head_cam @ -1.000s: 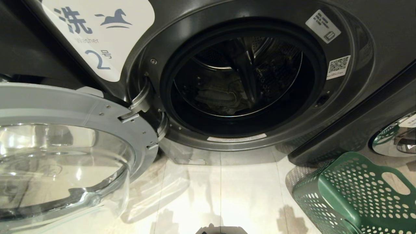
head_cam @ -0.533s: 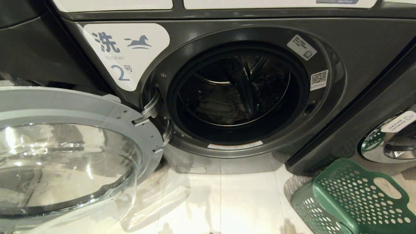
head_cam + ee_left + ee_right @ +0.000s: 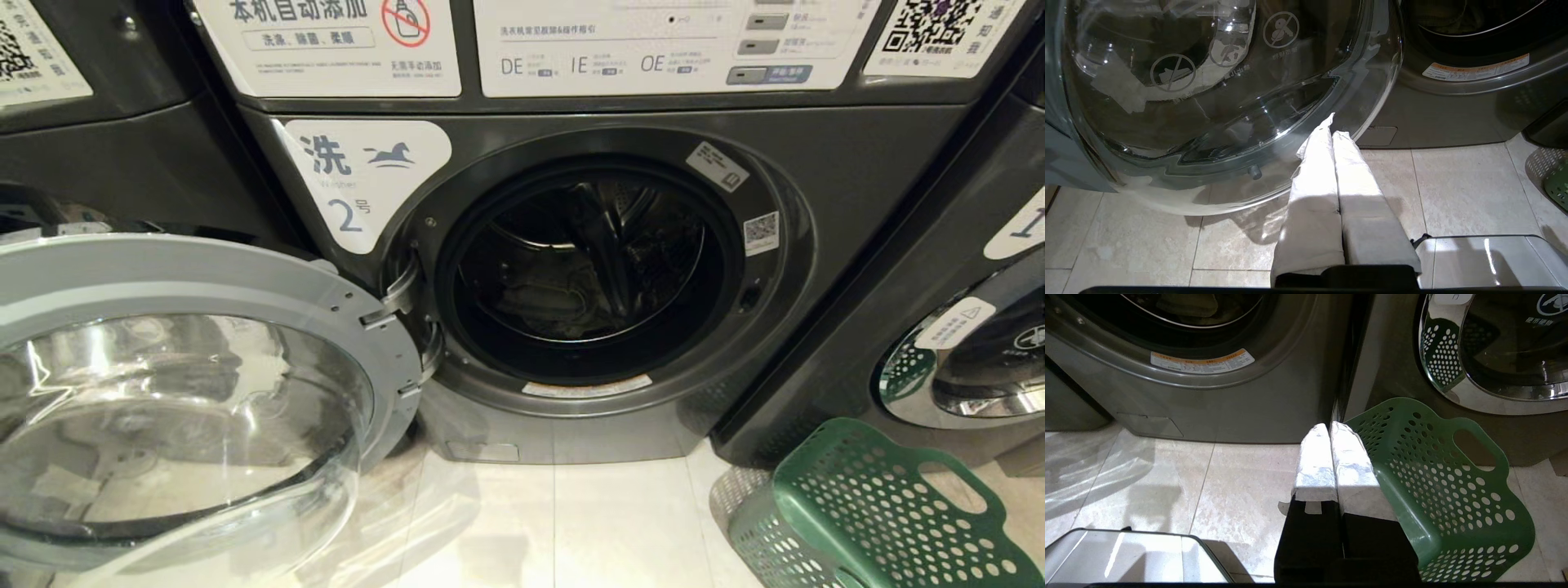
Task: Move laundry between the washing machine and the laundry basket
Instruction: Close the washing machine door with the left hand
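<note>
The laundry (image 3: 563, 302) lies as a pale grey-green heap low inside the drum of the washing machine (image 3: 849, 188) marked 2, whose glass door (image 3: 188, 408) stands swung wide open to the left. The head view shows neither arm. Only the wrist views show the grippers: the left gripper (image 3: 1332, 124), with its white-wrapped fingers pressed together, hangs just beside the lower rim of the open door, and the right gripper (image 3: 1329, 426), likewise closed on nothing, hangs at the near rim of the laundry basket (image 3: 1449, 506) (the green one standing upright on the tiled floor (image 3: 571, 523), at the foot of the neighbouring machine (image 3: 963, 327)). Both grippers sit low, outside and below the drum opening, well apart from the garment. Compared with a second ago the head camera has tilted upward: the whole scene sits lower in view and the control panel (image 3: 653, 41) above the door opening has come into sight.
</note>
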You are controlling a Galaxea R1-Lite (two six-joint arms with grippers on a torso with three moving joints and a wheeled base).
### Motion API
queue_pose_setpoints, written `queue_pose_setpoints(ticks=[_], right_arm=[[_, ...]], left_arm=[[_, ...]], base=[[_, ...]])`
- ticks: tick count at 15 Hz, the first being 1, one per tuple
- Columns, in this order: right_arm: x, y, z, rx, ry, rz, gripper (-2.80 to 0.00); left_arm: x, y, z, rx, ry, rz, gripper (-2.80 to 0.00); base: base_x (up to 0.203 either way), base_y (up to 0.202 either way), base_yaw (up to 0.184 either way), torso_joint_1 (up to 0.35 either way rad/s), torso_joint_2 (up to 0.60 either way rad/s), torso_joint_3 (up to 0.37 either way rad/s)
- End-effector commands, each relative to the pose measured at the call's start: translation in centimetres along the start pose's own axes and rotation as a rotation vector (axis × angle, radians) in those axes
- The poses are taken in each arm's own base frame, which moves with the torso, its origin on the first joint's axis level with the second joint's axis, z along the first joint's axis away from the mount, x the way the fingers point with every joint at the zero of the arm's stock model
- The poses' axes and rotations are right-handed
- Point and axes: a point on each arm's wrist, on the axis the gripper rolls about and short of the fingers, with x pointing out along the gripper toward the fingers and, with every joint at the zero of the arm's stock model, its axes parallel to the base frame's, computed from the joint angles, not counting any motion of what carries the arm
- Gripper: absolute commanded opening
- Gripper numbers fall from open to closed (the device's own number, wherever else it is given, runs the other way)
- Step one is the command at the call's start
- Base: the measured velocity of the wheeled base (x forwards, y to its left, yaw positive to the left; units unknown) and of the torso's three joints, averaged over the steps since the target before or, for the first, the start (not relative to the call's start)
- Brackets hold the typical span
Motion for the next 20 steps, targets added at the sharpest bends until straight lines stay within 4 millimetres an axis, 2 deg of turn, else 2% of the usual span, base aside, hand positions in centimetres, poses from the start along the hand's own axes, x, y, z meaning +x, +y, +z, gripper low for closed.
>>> queue_pose_setpoints(ticks=[1, 20], right_arm=[[0.01, 0.00, 0.00, -0.001, 0.001, 0.001, -2.80], [0.01, -0.01, -0.01, 0.010, 0.003, -0.004, -2.80]], left_arm=[[-0.01, 0.00, -0.01, 0.000, -0.002, 0.001, -2.80], [-0.01, 0.00, -0.01, -0.015, -0.002, 0.001, -2.80]], base=[[0.000, 0.000, 0.000, 0.002, 0.00, 0.198], [0.000, 0.000, 0.000, 0.003, 0.00, 0.199]])
